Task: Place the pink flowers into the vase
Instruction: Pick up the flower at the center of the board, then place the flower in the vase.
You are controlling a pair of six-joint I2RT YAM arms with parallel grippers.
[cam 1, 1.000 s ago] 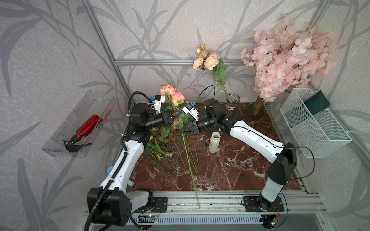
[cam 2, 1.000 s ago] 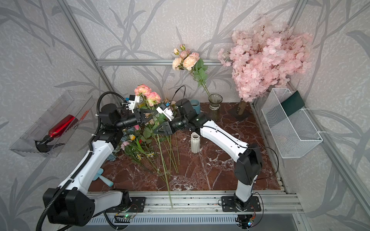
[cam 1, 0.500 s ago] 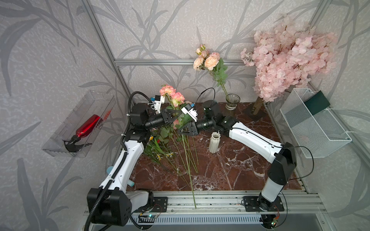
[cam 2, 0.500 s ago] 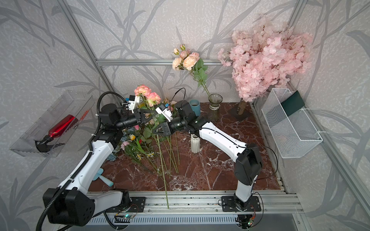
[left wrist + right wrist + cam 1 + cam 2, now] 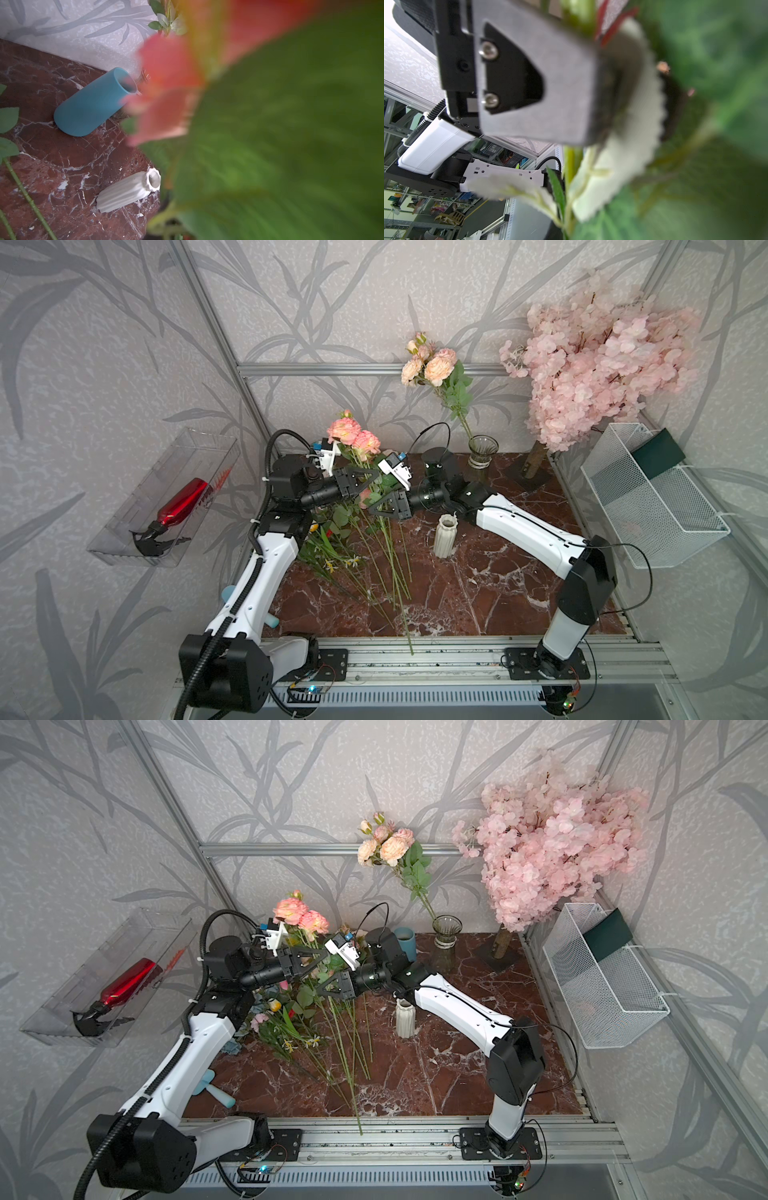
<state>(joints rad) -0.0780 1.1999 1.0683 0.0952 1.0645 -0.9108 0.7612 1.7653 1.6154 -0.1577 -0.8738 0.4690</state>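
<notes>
1. Left arm (image 5: 270, 568): rises from its base at the front rail (image 5: 457, 649) with the elbow bent. The forearm is level above the red-brown marble counter (image 5: 498, 593) and points to the robot's right.
2. Left claw (image 5: 371, 481): sits in the leaves of the long-stemmed salmon-pink artificial flower spray (image 5: 353, 435). Foliage hides the gap, so I can't tell whether the jaws are apart or together.
3. Spray: in the air between both claws, heads up. The stem slants down and its tip is over the front rail. A heap of mixed loose flowers (image 5: 332, 560) lies on the counter under it.
4. Right claw (image 5: 372, 508): just below the left claw, jaws together, clamped on the spray's stem among the leaves.
5. Right arm (image 5: 528, 531): reaches low across the counter from the front-right base, wrist level, pointing to the robot's left.
6. White ribbed ceramic vase (image 5: 445, 536): upright, just beside the right forearm.
7. Clear glass vase (image 5: 483, 450): at the back wall, holding a pale peach-pink flower spray (image 5: 432, 369), well apart from the held one.
</notes>
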